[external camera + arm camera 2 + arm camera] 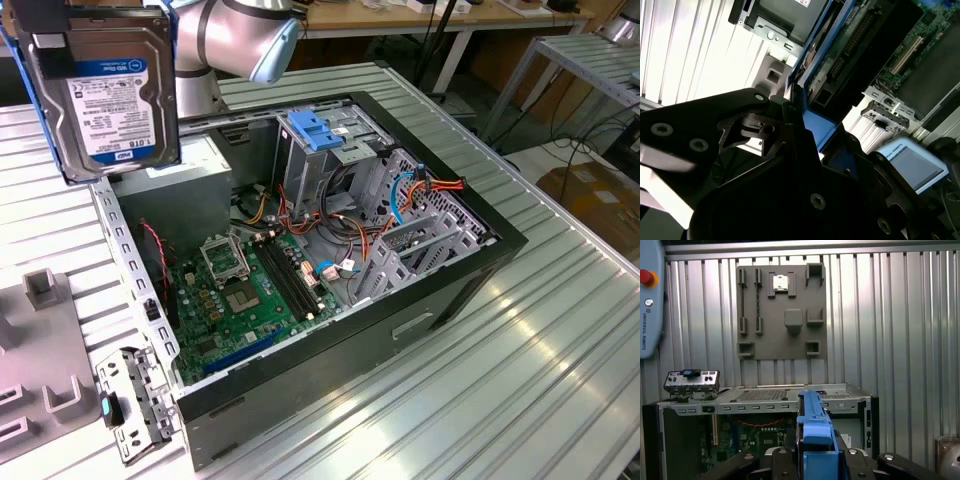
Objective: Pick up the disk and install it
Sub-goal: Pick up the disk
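Note:
The disk (pixel 105 90), silver with a white-and-blue label and blue side rails, hangs in the air on edge at the exterior view's upper left, above the open computer case (pixel 440 290). Its blue rail (pixel 812 422) runs up between the black fingers in the first wrist view, and the gripper (pixel 815 455) is shut on the disk. The second wrist view has the disk's rail (pixel 812 122) and circuit-board underside rising out of the gripper (pixel 805 140). The case's drive cage with a blue bracket (pixel 320 130) stands at the far end of the case, to the exterior view's right of the disk.
Inside the case lie a green motherboard (pixel 245 290), loose coloured cables (pixel 420 190) and a grey power-supply box (pixel 175 185). A grey fixture plate (pixel 782 310) and a small metal bracket (pixel 135 400) sit on the ribbed table. A teach pendant (pixel 650 300) rests beside the case.

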Robot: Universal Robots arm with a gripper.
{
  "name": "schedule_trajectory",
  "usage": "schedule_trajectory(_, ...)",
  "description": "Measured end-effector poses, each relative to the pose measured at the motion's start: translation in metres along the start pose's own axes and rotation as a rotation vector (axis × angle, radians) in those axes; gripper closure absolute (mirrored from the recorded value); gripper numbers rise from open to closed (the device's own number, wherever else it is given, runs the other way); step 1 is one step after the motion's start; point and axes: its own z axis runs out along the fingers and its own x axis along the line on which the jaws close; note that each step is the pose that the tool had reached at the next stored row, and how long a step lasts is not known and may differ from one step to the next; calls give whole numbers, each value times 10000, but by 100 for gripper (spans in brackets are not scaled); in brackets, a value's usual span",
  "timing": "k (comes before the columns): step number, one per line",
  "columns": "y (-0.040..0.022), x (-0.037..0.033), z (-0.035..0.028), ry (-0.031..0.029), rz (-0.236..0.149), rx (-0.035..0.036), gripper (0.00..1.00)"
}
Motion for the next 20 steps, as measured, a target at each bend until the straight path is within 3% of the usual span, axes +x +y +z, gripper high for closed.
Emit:
schedule_trajectory(5,-172,0,8,4,3,0,63)
schedule_trajectory(12,-346,3,15,10,8,1,63)
schedule_trajectory(20,-614,8,27,22,17,1,63)
